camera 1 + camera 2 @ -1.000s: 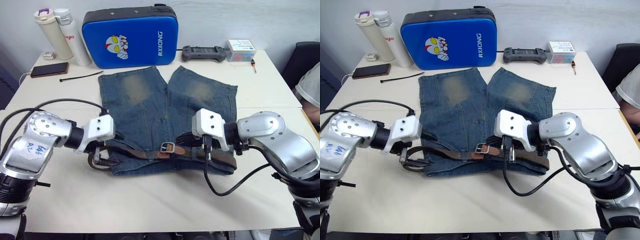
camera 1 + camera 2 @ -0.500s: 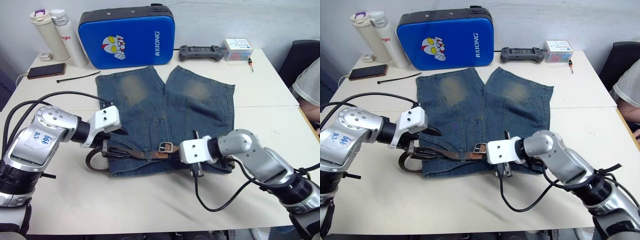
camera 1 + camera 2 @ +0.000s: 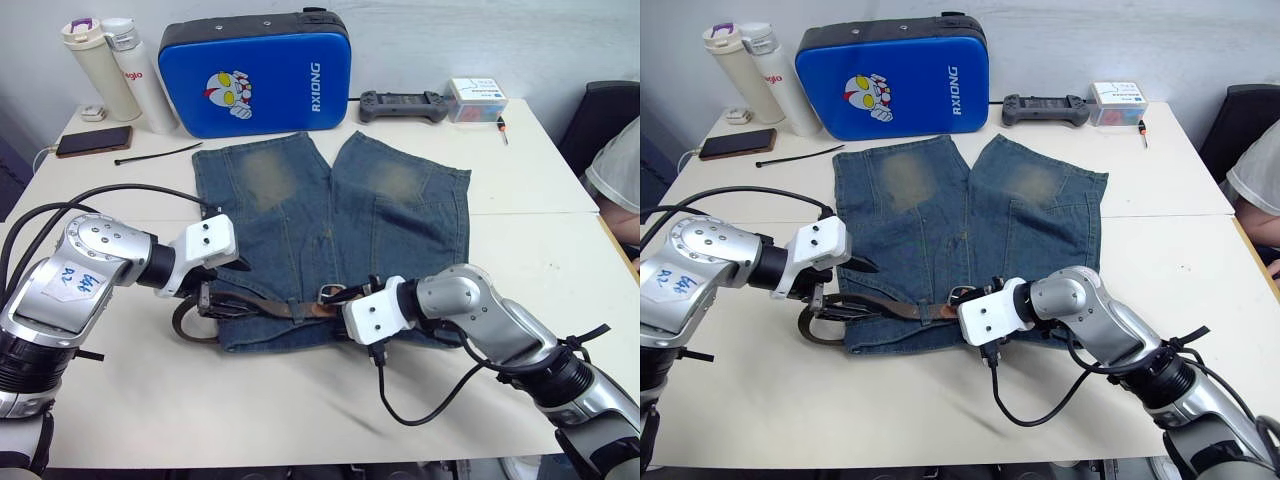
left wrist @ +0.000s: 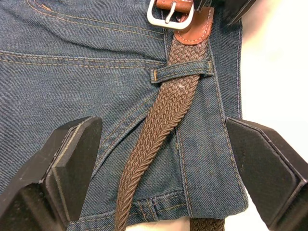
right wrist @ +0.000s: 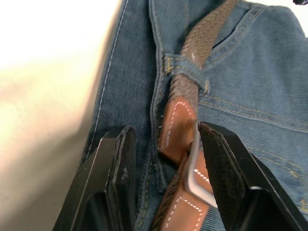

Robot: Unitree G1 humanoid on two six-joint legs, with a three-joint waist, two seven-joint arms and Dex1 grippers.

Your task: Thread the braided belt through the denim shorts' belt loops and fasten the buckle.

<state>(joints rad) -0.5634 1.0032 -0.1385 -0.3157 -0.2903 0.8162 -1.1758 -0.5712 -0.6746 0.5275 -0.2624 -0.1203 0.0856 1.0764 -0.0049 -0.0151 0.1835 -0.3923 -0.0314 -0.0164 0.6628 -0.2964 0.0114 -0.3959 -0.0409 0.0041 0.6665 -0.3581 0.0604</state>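
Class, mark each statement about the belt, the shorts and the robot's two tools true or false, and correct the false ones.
1. The belt passes under a belt loop. True.
2. The left tool is shut on the belt. False: its fingers stand wide apart over the shorts.
3. The right tool has the buckle between its fingers. True.
4. The shorts hang off the table. False: they lie flat on it.
5. A blue case stands beyond the shorts. True.
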